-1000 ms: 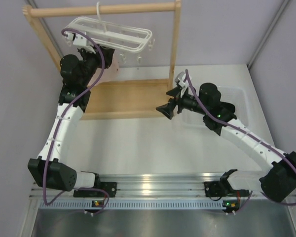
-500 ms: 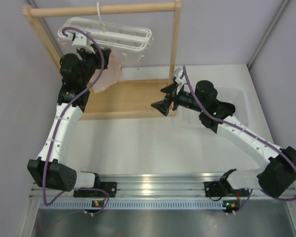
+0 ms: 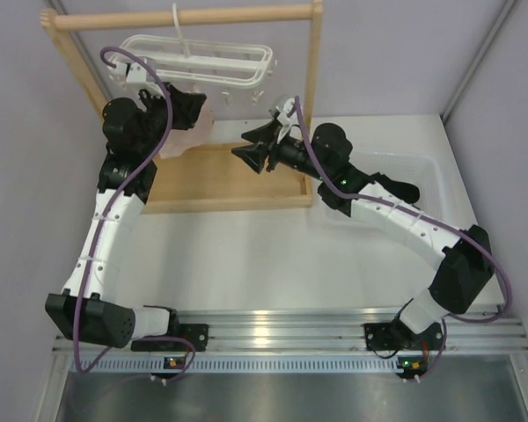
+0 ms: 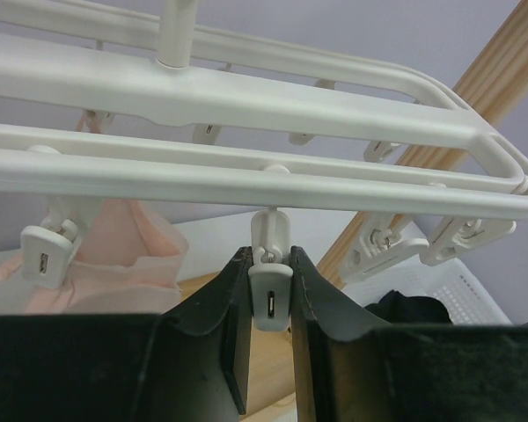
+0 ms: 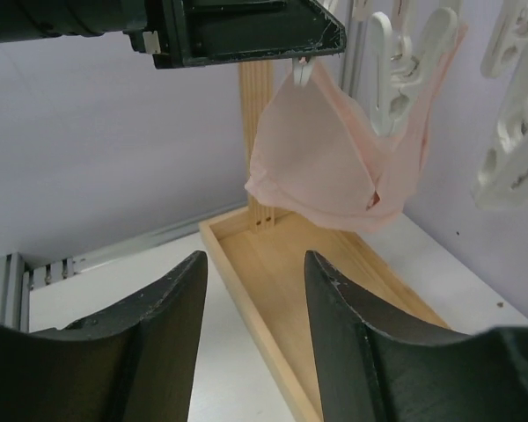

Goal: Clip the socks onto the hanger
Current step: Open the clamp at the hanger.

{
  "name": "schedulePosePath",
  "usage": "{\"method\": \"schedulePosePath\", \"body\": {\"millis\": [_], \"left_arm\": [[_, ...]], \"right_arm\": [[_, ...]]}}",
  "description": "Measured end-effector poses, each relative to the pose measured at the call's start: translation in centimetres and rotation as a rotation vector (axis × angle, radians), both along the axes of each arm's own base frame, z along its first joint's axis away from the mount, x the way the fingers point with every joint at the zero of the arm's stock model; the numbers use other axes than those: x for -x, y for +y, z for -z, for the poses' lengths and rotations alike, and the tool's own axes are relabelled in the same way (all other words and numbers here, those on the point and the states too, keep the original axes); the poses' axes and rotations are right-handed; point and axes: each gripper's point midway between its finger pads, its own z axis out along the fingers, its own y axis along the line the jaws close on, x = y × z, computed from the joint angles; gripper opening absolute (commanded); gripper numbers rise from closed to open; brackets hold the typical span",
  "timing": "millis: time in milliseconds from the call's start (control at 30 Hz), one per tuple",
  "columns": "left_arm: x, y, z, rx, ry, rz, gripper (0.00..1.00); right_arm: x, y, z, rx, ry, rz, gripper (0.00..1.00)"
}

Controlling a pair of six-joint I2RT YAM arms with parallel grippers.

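Note:
The white hanger (image 3: 194,61) hangs by its hook from the wooden rod, and its frame (image 4: 246,97) fills the left wrist view. My left gripper (image 4: 270,264) is shut on one dangling clip (image 4: 270,299), squeezed between both fingers. In the top view it (image 3: 189,105) is up under the hanger. My right gripper (image 3: 251,154) is open and holds nothing. It (image 5: 255,272) hovers over the wooden base, pointing at the hanger's clips. A black sock (image 4: 409,308) lies in the white bin behind.
A pale pink cloth (image 5: 326,167) hangs from a clip next to my left gripper. The wooden rack has a top rod (image 3: 185,16), a right post (image 3: 312,79) and a base tray (image 3: 220,176). A clear bin (image 3: 422,171) stands at the right.
My right arm swung left from the bin to the hanger, and its jaws narrowed. My left gripper closed on the clip and stayed at about the same height.

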Motion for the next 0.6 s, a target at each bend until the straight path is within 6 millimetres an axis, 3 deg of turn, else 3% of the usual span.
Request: {"method": "schedulePosePath", "body": {"millis": [333, 600], "left_arm": [[0.5, -0.2, -0.7, 0.051, 0.017, 0.013, 0.00], [0.5, -0.3, -0.9, 0.068, 0.024, 0.016, 0.00]], "right_arm": [[-2.5, 4.4, -1.0, -0.062, -0.059, 0.018, 0.45], [-4.2, 6.3, -3.2, -0.115, -0.141, 0.055, 0.43]]}}
